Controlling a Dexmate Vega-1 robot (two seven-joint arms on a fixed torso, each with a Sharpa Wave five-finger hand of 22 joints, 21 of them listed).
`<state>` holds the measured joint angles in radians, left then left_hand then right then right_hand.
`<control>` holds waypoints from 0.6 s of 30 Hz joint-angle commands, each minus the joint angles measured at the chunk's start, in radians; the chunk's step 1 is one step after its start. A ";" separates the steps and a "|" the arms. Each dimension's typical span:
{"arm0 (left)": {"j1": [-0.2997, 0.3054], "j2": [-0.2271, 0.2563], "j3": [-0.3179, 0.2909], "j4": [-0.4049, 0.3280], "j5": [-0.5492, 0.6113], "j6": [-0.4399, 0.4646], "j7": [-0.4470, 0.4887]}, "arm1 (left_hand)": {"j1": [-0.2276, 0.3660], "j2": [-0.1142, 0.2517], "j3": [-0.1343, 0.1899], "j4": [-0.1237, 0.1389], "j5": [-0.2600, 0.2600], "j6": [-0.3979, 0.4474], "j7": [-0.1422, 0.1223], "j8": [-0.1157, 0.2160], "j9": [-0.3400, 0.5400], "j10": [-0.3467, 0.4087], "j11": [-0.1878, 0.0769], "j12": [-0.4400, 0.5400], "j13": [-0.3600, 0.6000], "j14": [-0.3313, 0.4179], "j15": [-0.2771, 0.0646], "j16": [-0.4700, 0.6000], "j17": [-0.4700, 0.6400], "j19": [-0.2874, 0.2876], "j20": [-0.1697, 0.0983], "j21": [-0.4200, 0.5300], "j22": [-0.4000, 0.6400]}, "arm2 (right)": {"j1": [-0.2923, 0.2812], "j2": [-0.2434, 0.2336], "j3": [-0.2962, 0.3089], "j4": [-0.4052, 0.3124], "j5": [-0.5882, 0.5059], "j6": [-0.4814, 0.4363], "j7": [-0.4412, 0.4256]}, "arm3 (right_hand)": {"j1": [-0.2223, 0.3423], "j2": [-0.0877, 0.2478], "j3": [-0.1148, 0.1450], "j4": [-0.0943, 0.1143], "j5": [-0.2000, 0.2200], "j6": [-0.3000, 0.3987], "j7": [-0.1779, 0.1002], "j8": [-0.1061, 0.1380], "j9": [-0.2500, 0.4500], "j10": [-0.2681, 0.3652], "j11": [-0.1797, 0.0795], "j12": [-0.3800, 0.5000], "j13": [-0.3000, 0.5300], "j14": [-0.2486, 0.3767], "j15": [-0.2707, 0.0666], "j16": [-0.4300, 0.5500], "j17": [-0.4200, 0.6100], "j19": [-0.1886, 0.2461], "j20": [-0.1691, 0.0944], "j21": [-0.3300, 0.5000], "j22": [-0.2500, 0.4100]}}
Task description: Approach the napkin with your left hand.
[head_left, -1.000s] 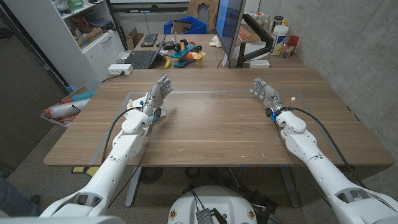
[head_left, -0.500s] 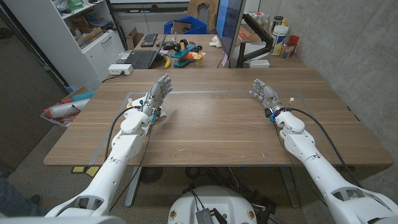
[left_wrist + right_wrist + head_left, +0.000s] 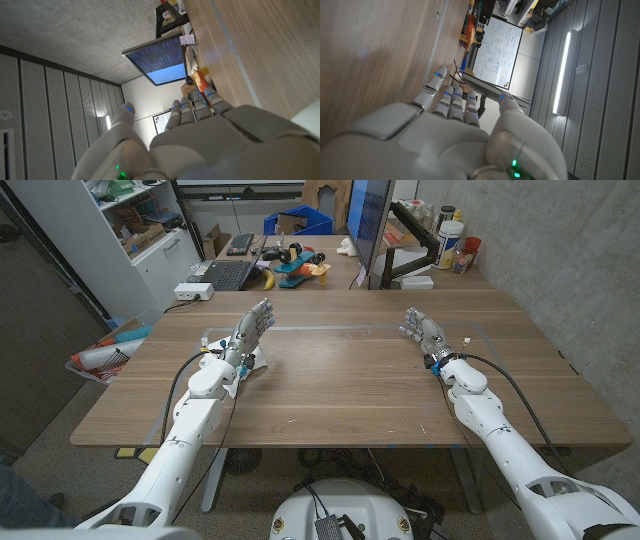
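**Napkin made out; left hand held open over the table's left side**

A white napkin can be picked out on the brown wooden table [image 3: 350,380], beneath and beside the left hand, and the approach is judged not yet completed. The white-and-grey left hand [image 3: 248,332] is seen with fingers extended and apart, nothing held in it. The right hand [image 3: 424,330] is likewise open and empty, well apart on the other side. A rectangle of clear tape [image 3: 340,329] is marked on the tabletop. Behind the table a dark monitor [image 3: 368,220], a black laptop [image 3: 222,274], a blue bin [image 3: 296,224] and white shelving [image 3: 130,230] are visible
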<state>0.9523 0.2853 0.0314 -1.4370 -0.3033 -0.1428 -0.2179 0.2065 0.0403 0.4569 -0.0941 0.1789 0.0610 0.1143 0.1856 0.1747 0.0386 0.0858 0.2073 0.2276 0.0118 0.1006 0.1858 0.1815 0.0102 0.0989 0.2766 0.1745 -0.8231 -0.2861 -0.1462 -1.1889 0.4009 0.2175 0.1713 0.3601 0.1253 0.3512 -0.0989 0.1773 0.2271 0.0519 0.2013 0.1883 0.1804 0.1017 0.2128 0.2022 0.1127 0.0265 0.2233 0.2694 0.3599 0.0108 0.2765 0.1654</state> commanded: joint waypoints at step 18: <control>0.077 0.047 -0.046 -0.064 0.023 -0.022 -0.033 | 0.025 0.014 0.015 -0.016 -0.001 0.014 -0.001 0.006 0.005 0.012 0.003 0.008 -0.006 0.014 0.003 0.009 0.001 -0.002 0.017 -0.011 0.003 | 0.036 0.029 0.001 0.040 -0.034 -0.003 0.009 | 0.003 0.006 -0.003 -0.004 0.004 0.009 -0.003 0.000 0.002 0.013 -0.002 -0.001 0.003 0.007 -0.002 0.006 -0.002 0.011 0.000 -0.009 0.005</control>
<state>1.0096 0.3073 -0.0030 -1.4866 -0.2913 -0.1775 -0.2383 0.2192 0.0529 0.4676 -0.1048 0.1789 0.0646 0.1106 0.1856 0.1746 0.0427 0.0825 0.2111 0.2230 0.0189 0.1003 0.1858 0.1816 0.0070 0.1063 0.2698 0.1745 -0.7993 -0.2659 -0.1432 -1.1645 0.3776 0.2204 0.1783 0.3601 0.1253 0.3511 -0.0990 0.1773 0.2269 0.0519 0.2013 0.1882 0.1858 0.0965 0.2128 0.2022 0.1127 0.0265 0.2233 0.2645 0.3599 0.0108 0.2688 0.1653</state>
